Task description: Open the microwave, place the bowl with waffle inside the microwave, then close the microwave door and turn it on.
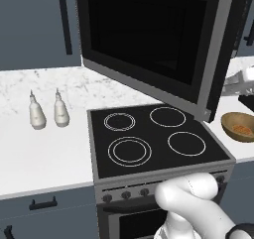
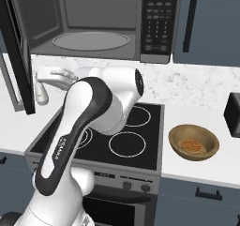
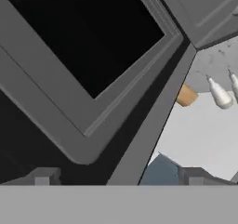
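Microwave [image 2: 101, 21]: mounted above the stove, cavity exposed with its round turntable bare.
Microwave door [image 1: 154, 39]: swung wide open to the left, hanging out over the stove [image 1: 154, 136]; the hand view sees its inner frame and dark glass close up.
Bowl with waffle [image 2: 193, 142]: on the white bench [image 2: 201, 169] just right of the stove, apart from the arm.
Tool [image 3: 118, 176]: fingertips spread wide, released, nothing between them, close to the door's inner face.
Two white bottles [image 1: 47, 111]: upright on the bench left of the stove.
Dark box [image 2: 233, 115]: at the bench's right edge.
In the way: the open door stands between tool and left bench.
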